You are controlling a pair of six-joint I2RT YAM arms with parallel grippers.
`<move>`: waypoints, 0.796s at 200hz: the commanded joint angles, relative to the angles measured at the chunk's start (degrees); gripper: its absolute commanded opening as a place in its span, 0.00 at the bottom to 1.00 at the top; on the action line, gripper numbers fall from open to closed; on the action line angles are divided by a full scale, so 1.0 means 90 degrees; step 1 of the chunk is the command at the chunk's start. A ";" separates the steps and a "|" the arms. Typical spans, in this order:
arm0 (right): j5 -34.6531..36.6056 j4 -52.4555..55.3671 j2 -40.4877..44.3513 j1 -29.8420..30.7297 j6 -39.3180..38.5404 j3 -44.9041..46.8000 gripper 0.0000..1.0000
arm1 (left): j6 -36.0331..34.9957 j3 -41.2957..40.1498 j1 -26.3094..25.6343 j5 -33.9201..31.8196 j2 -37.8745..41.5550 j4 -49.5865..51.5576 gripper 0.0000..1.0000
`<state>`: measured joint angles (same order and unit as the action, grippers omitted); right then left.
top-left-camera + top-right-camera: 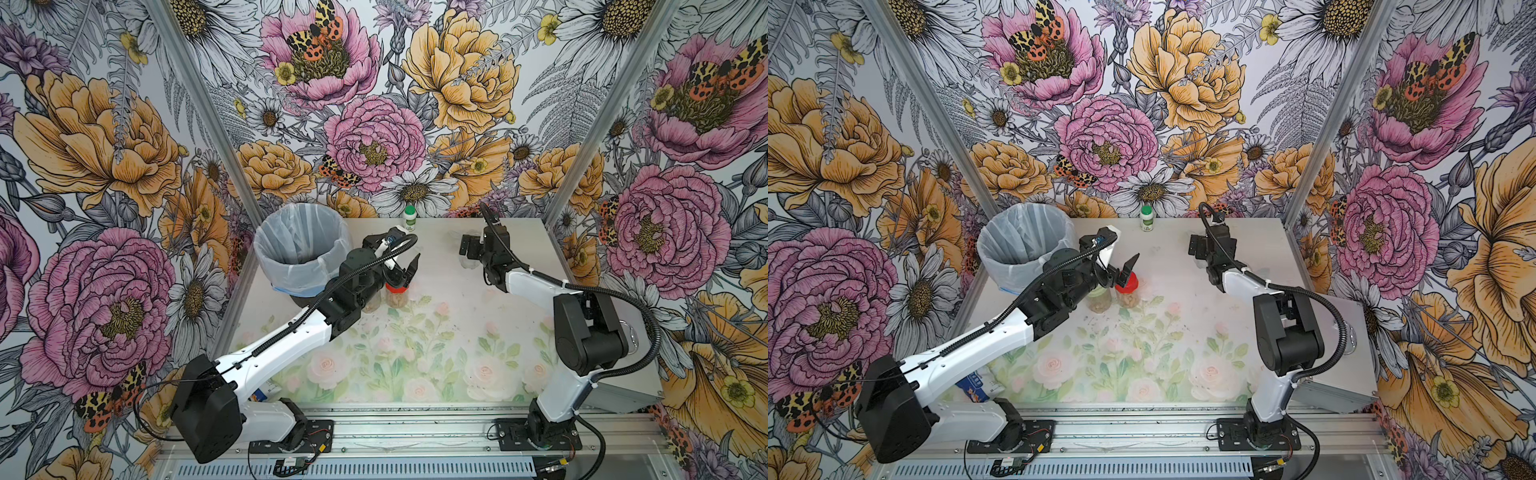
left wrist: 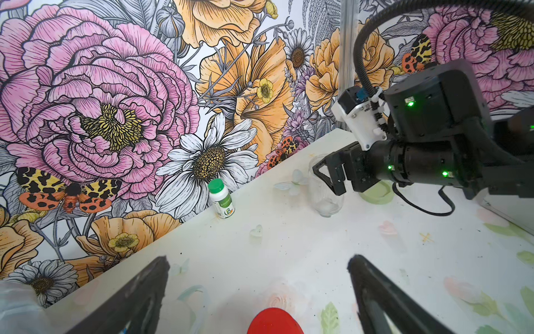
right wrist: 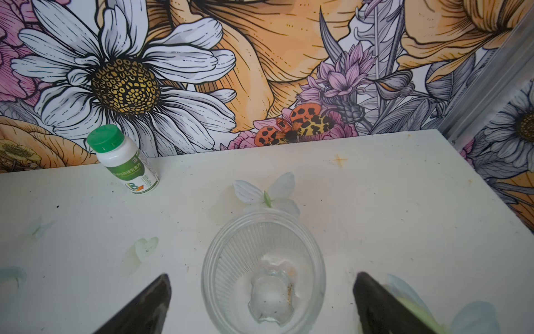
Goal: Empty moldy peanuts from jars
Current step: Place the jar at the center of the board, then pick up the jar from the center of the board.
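Right wrist: one jar (image 3: 261, 260), one bottle (image 3: 124, 162)

The walls (image 1: 374, 137) are papered in big pink and orange-yellow blooms, white daisies and orange-and-black spotted moths, while the table (image 1: 436, 332) is off-white with faded pink roses and green leaves toward six o'clock. At ten o'clock the bin liner (image 1: 299, 245) is a translucent bluish-white, and beside it tan peanuts (image 1: 1127, 300) show under a red lid (image 1: 1127, 282). At twelve o'clock the bottle (image 1: 409, 219) is white with a green cap, and the ribbed jar (image 3: 263, 269) is clear.
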<state>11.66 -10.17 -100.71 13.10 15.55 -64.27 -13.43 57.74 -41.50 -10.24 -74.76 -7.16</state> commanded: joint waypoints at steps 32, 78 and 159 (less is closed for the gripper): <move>-0.0225 0.0598 0.1391 0.0507 -0.0087 0.0293 0.97 | 0.0181 0.0380 0.0084 -0.0558 0.0364 0.1100 0.99; -0.1622 0.1652 0.2199 0.1041 0.0367 0.0360 0.92 | 0.0512 0.0485 0.0145 -0.0804 0.0809 0.1859 0.99; -0.2038 0.2379 0.2188 0.2770 0.0583 0.0402 0.91 | 0.0810 0.0158 0.0290 -0.1517 0.1914 0.2694 0.99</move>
<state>-5.96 8.23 -79.18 34.04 20.43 -59.31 -7.75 60.20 -40.25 -20.43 -61.06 14.31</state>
